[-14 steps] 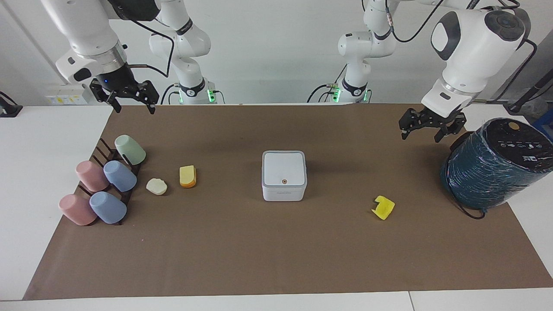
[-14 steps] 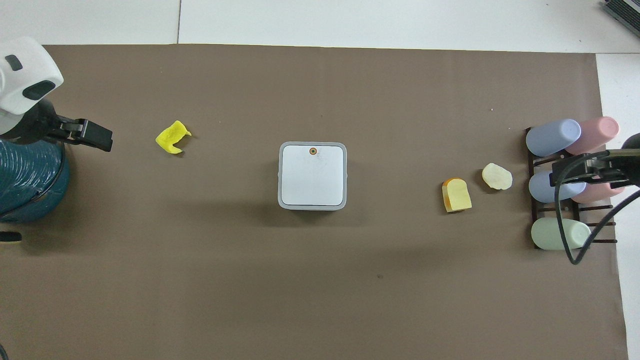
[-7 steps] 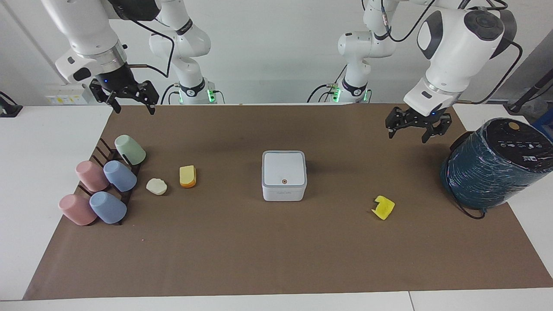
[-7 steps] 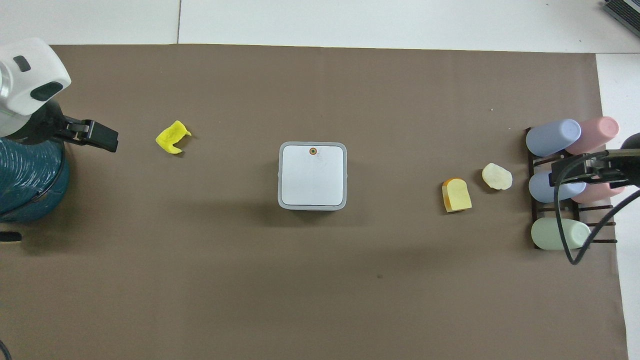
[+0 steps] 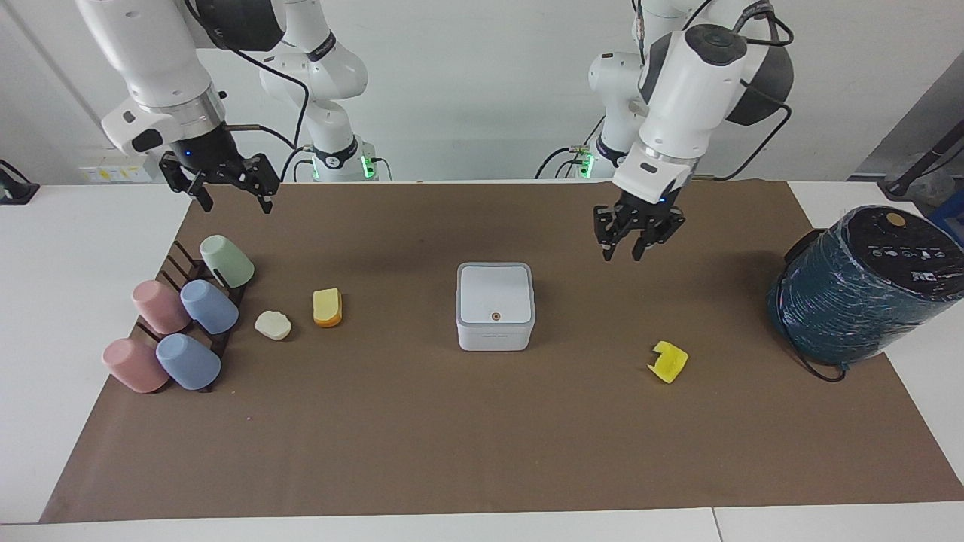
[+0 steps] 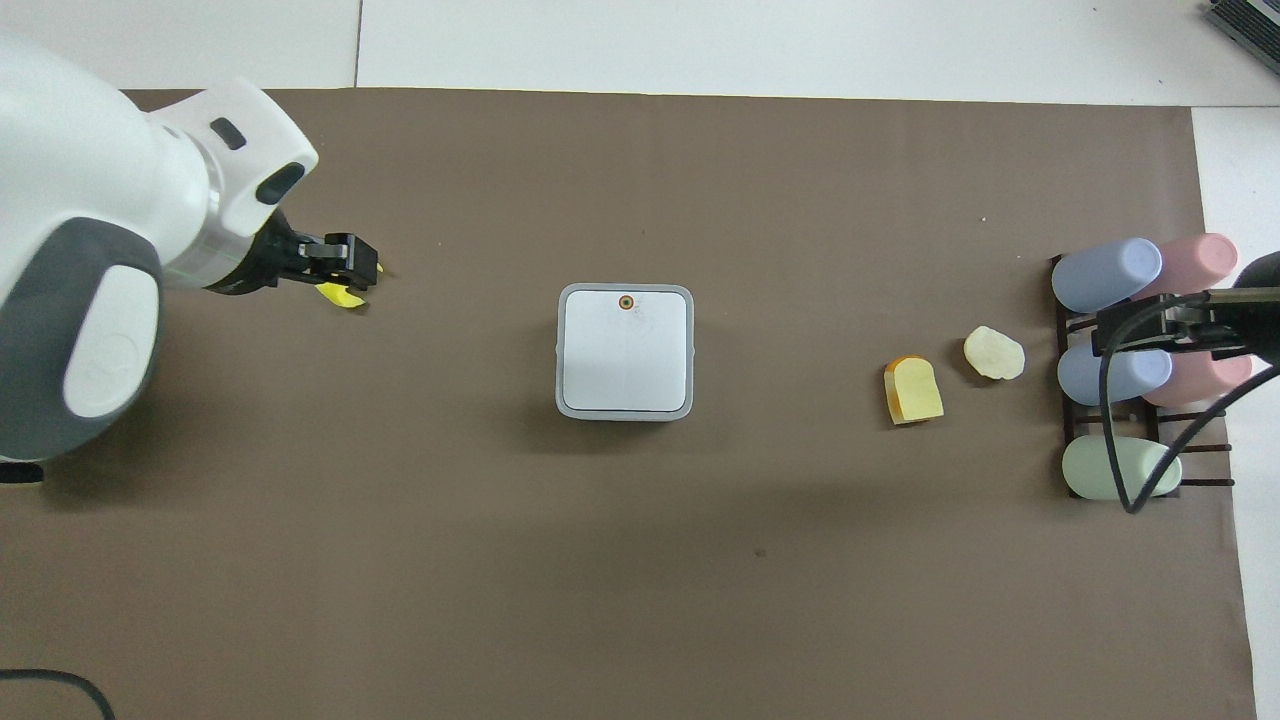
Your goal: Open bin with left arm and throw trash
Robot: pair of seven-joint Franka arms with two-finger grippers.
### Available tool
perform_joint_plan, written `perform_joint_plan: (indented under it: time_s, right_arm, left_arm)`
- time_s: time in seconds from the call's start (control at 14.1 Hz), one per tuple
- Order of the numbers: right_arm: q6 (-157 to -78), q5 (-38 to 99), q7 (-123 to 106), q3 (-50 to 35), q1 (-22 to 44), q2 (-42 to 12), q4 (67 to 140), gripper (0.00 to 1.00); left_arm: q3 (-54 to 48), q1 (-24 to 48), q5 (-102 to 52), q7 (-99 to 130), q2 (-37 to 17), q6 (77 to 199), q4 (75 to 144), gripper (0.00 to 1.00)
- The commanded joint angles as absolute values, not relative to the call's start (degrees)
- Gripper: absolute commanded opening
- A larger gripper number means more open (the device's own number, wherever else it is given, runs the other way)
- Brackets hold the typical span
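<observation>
Left tool (image 5: 637, 247) hangs in the air over the yellow notched piece, at about two o'clock from the one bin (image 5: 495, 306) in the facing view, fingers a little apart and holding nothing. Bin lid is down. Three trash pieces lie on the surface: yellow notched piece (image 5: 667, 361), cream lump (image 5: 273, 324), yellow-orange wedge (image 5: 327, 307). Right tool (image 5: 227, 182) waits above five cups (image 5: 184, 320), fingers spread, empty.
</observation>
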State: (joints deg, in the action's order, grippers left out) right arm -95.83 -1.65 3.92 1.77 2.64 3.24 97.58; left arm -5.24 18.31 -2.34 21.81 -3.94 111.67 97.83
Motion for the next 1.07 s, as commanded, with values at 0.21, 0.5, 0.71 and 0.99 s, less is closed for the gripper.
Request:
perform_joint_plan:
  time_s: [0.21, 0.5, 0.71, 0.99]
  right_arm:
    - [-112.4, -1.4, 2.9, 1.3, 4.0, 0.8, 109.5, 1.0]
    - [-120.4, 0.4, 1.5, 1.3, 7.2, -4.9, 113.6, 1.0]
    - [-131.5, 0.5, -2.5, 1.3, 7.6, -7.6, 121.1, 1.0]
    - [-138.8, 0.5, -3.8, 1.3, 7.6, -10.1, 125.6, 1.0]
  left_arm:
    - [-4.3, 26.2, -3.5, 33.6, -0.9, 130.8, 110.9, 0.16]
    - [-4.3, 29.6, -5.8, 41.7, -5.2, 143.9, 112.4, 0.09]
    - [-4.3, 29.4, -5.8, 42.4, -6.2, 146.9, 113.0, 0.04]
    - [-4.3, 29.4, -5.9, 42.5, -9.2, 152.0, 113.0, 0.02]
